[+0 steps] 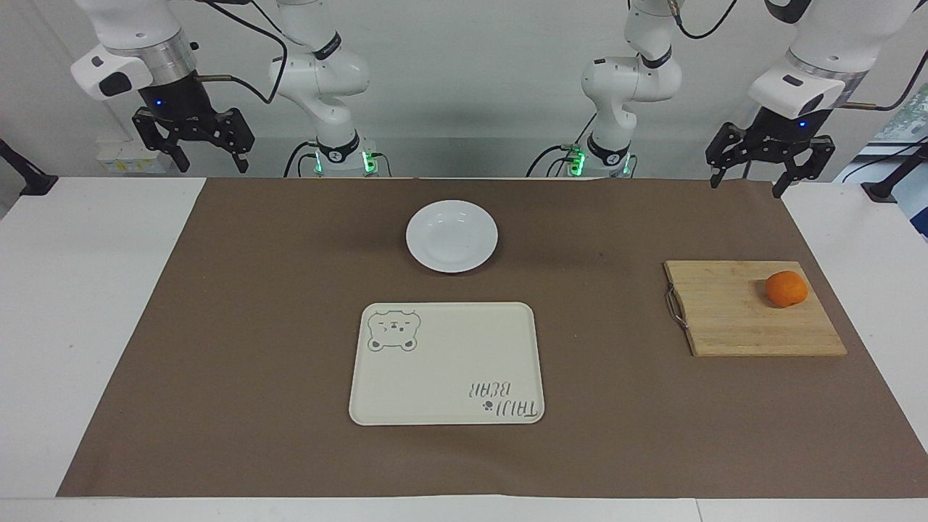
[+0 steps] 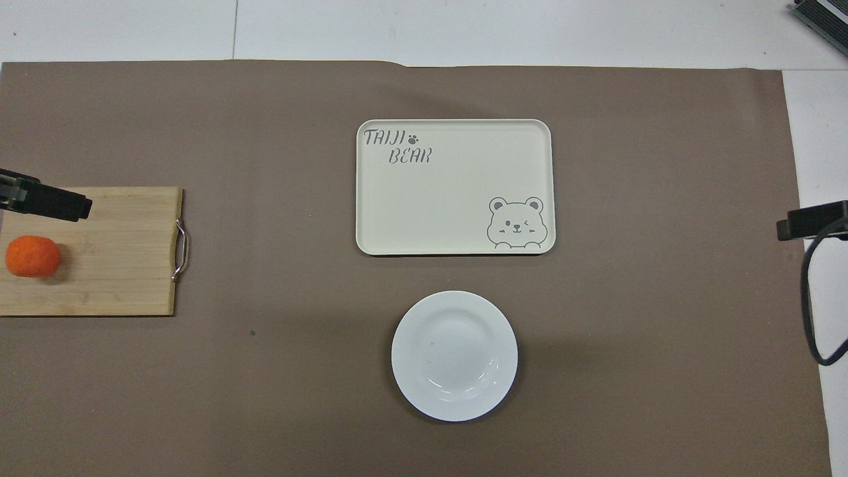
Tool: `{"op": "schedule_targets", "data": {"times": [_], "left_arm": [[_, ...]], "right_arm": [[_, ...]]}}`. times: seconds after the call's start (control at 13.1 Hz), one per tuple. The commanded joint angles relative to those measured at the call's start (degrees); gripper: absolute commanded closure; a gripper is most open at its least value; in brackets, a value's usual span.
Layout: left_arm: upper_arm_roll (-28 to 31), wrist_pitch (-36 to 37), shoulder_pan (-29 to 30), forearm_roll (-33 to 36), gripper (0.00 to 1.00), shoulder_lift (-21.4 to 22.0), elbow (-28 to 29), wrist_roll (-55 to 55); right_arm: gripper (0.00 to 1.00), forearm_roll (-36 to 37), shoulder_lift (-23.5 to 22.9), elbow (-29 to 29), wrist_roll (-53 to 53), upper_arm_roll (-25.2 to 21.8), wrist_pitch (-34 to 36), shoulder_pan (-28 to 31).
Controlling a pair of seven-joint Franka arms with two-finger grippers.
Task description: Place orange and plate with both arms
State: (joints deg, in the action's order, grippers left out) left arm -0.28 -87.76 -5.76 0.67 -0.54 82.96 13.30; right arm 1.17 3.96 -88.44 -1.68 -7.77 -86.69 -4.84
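The orange lies on a wooden cutting board toward the left arm's end of the table; it also shows in the overhead view. The white plate sits empty mid-table on the brown mat, nearer to the robots than the tray; it also shows in the overhead view. My left gripper hangs open and empty in the air over the cutting board's side of the mat. My right gripper hangs open and empty at the right arm's end. Both arms wait.
A cream rectangular tray with a bear drawing and lettering lies empty, farther from the robots than the plate; it also shows in the overhead view. The board has a metal handle. A brown mat covers the white table.
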Motion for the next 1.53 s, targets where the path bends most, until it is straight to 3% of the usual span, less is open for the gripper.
{"op": "schedule_targets", "data": {"times": [0.0,0.54,1.45], "left_arm": [[0.2,1.4,-0.1,0.6,0.00,0.7,-0.1,0.0],[1.2,3.9,3.1,0.7,0.00,1.3,0.3,-0.5],[1.7,8.1,3.5,-1.9,0.00,0.9,-1.1,-1.0]], "right_arm": [[0.00,-0.8,0.6,-0.3,-0.3,0.3,0.2,0.6],[0.00,-0.8,0.6,-0.3,-0.3,0.3,0.2,0.6],[0.00,-0.8,0.6,-0.3,-0.3,0.3,0.2,0.6]]}}
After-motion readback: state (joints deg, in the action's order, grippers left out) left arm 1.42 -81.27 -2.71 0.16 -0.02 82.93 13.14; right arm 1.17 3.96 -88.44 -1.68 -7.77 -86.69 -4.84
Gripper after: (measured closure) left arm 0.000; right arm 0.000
